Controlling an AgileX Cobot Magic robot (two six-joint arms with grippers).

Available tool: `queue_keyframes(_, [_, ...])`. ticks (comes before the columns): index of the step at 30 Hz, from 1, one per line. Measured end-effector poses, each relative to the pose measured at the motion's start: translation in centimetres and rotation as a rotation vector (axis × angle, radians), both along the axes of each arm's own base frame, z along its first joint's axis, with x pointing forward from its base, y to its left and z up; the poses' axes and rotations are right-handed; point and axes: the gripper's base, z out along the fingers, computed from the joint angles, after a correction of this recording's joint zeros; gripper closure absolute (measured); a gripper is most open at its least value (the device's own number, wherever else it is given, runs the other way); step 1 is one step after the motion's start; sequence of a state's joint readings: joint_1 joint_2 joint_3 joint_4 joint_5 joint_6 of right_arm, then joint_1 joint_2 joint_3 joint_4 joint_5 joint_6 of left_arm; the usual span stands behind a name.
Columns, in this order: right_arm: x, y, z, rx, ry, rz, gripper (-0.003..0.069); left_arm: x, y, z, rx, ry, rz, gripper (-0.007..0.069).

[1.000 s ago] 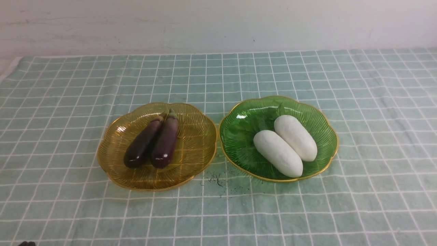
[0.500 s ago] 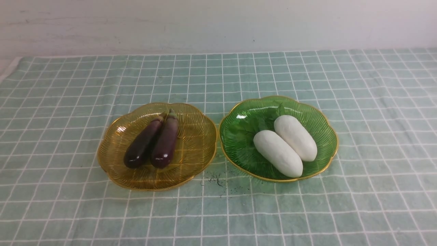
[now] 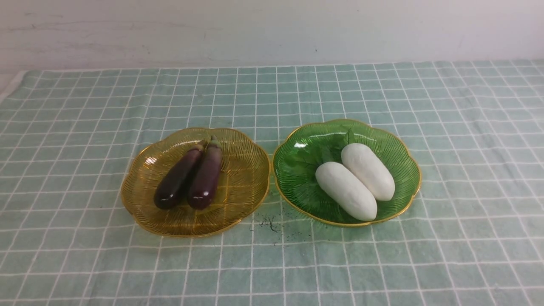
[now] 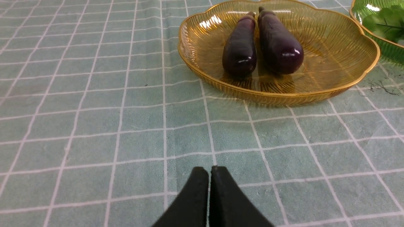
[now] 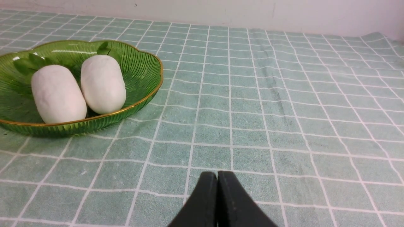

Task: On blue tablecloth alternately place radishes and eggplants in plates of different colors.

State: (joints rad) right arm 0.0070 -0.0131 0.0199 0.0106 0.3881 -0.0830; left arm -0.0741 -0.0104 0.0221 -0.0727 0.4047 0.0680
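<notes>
Left tool (image 4: 210, 171) pinched tight, empty, low over the blue tablecloth (image 3: 272, 255), near the amber plate (image 3: 144, 212); right tool (image 5: 217, 176) likewise closed on nothing. Nothing between either tool and its plate. Just right of the amber plate, rims nearly touching: the green plate (image 3: 293, 187). Both ribbed, translucent, scalloped, gold-edged. Two glossy purple eggplants (image 3: 191, 176) side by side in amber; two smooth white radishes (image 3: 355, 180) touching in green. Dark specks (image 3: 270, 223) just below the amber plate's right rim.

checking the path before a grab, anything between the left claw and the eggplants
Nothing visible but the amber plate's near rim. The shut left claw sits over bare cloth, with the eggplants lying in that plate beyond it.
</notes>
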Motion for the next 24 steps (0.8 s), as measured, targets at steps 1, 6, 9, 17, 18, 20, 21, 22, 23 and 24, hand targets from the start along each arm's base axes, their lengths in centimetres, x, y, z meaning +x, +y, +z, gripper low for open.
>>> queue_keyframes(1, [0.0,0.0,0.0,0.0,0.0,0.0,0.0674,0.0,0.0,0.0,0.0,0.0,0.0,0.0632])
queue_keyframes(6, [0.0,0.0,0.0,0.0,0.0,0.0,0.0674,0.0,0.0,0.0,0.0,0.0,0.0,0.0632])
queue_keyframes(9, [0.0,0.0,0.0,0.004,0.0,-0.001,0.0674,0.0,0.0,0.0,0.0,0.0,0.0,0.0632])
queue_keyframes(17, [0.0,0.0,0.0,0.01,0.0,-0.002,0.0674,0.0,0.0,0.0,0.0,0.0,0.0,0.0632])
queue_keyframes(18, [0.0,0.0,0.0,0.01,0.0,-0.002,0.0674,0.0,0.0,0.0,0.0,0.0,0.0,0.0632])
queue_keyframes(20, [0.0,0.0,0.0,0.012,0.0,-0.002,0.0674,0.0,0.0,0.0,0.0,0.0,0.0,0.0632])
queue_keyframes(21, [0.0,0.0,0.0,0.013,0.0,-0.002,0.0674,0.0,0.0,0.0,0.0,0.0,0.0,0.0632])
queue_keyframes(22, [0.0,0.0,0.0,0.013,0.0,-0.002,0.0674,0.0,0.0,0.0,0.0,0.0,0.0,0.0632])
queue_keyframes(23, [0.0,0.0,0.0,0.013,0.0,-0.002,0.0674,0.0,0.0,0.0,0.0,0.0,0.0,0.0632])
queue_keyframes(24, [0.0,0.0,0.0,0.013,0.0,-0.002,0.0674,0.0,0.0,0.0,0.0,0.0,0.0,0.0632])
